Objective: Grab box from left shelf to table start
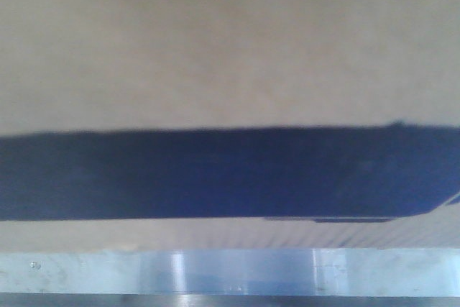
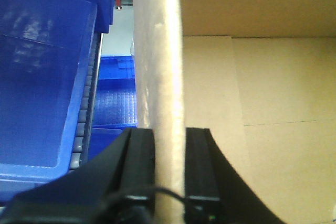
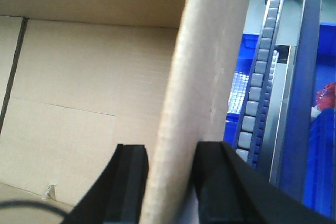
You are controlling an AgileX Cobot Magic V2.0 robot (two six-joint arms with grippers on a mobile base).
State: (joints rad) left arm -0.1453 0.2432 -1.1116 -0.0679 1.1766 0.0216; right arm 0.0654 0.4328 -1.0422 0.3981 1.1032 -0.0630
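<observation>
Box (image 1: 230, 48) fills the front view close up, with a dark printed band across its face, right above the silver front rail of the left shelf (image 1: 230, 271). Left gripper (image 2: 169, 140) straddles the box's left wall, one black finger inside and one outside, both pressed on the cardboard; blue bins (image 2: 42, 77) just outside. Right gripper (image 3: 170, 153) clamps the opposite wall the same way, with a roller track (image 3: 262, 77) beside it.

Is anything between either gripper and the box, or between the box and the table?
Nothing at the grippers: the left gripper and right gripper each clamp a wall of the box. The left shelf's silver rail lies below the box's front; the table is out of view.
</observation>
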